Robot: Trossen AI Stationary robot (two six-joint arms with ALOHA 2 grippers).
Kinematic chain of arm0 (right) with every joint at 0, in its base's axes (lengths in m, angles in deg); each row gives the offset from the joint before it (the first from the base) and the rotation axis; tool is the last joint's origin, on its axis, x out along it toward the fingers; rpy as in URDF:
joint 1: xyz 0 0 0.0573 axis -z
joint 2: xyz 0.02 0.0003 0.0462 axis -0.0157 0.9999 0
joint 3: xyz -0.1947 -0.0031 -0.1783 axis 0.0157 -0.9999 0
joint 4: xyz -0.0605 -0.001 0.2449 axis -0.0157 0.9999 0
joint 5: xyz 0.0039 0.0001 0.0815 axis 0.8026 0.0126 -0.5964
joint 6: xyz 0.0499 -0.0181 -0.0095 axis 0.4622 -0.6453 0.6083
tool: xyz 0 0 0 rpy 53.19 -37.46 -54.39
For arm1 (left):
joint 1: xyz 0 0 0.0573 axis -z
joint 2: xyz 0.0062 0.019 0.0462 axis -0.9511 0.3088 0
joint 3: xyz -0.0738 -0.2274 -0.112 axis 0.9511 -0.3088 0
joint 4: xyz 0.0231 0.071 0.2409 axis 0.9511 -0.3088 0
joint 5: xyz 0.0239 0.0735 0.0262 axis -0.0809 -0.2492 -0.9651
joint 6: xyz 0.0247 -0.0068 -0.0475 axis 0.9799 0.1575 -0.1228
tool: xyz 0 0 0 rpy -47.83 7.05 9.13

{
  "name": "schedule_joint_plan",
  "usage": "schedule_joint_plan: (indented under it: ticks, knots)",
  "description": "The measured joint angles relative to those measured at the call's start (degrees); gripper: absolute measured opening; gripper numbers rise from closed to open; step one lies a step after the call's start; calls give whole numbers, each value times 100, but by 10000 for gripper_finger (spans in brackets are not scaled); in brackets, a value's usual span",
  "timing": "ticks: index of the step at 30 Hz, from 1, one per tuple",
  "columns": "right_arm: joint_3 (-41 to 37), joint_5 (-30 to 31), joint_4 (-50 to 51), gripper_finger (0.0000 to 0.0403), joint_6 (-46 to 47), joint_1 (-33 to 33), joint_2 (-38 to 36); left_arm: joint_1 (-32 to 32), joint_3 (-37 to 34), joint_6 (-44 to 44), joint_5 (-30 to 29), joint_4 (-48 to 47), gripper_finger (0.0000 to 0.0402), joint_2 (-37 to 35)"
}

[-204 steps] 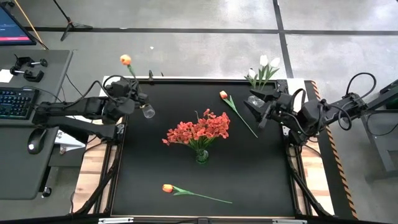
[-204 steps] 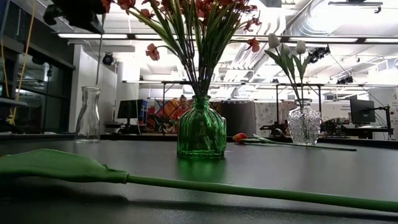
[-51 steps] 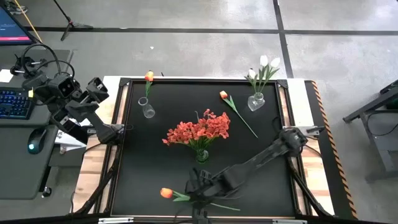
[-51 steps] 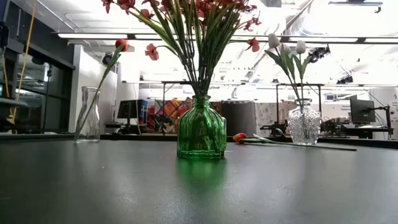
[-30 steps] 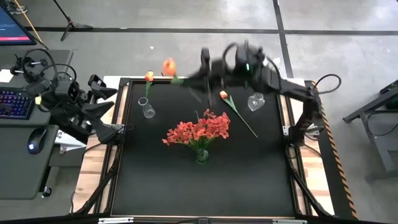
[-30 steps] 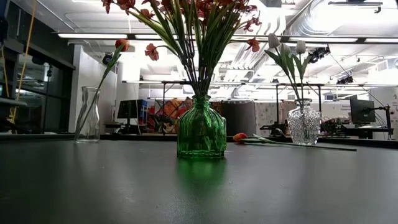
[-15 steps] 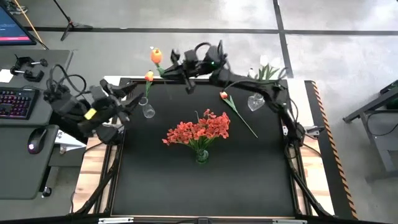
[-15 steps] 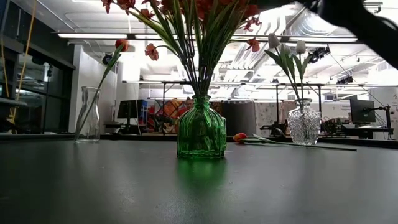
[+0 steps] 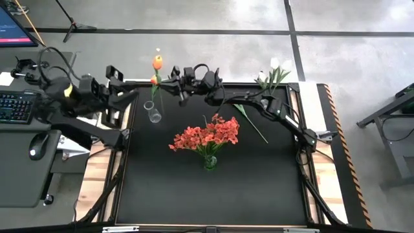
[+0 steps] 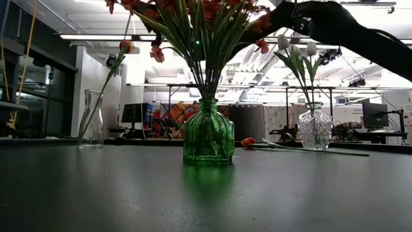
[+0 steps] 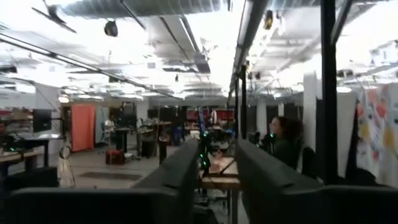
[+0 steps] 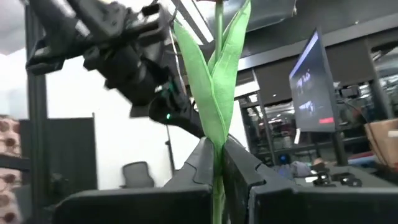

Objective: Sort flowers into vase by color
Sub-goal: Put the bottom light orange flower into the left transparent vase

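orange tulip (image 9: 157, 62) | green-leaved stem | pinched in right hand (image 9: 173, 86)

The high view looks straight down from far above, taking in the whole dark desk (image 9: 259, 188) and the floor around it. The low view sits at desk-top level, close to the surface, facing level across it into the room; both views share the green vase (image 10: 208, 140). The left wrist view looks out level past its own tool (image 11: 214, 186) into the room. The right wrist view looks along its tool (image 12: 214, 165), very near a clamped green stem (image 12: 217, 93).
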Motion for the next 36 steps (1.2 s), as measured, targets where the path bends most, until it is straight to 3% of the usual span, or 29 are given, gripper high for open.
schedule_joint_plan:
  ticks: [3, 5, 10, 16, 23, 29, 36]
  knots:
    - [3, 426, 125, 0, -394, -123, -1, -390, 260, -139, 550, -575, 30, 45]
    - [4, 757, 265, 0, -686, -188, -1, -574, 416, -158, 853, -771, 9, 143]
    - [4, 1596, 426, 0, -1249, -329, -1, -814, 690, -156, 1236, -966, 2, 375]
    - [4, 3442, 514, 0, -1835, -567, -1, -931, 977, -82, 1247, -941, 1, 605]
    - [79, 4545, 542, 0, -1875, -753, 28, -931, 1107, 158, 725, -855, 1, 693]
    - [1615, 4158, 1216, 0, -2195, -753, 885, -931, 1107, 246, 651, -857, 0, 702]
    - [1130, 4290, 1053, 0, -1550, -634, 851, -929, 1107, 221, 647, -858, 0, 597]
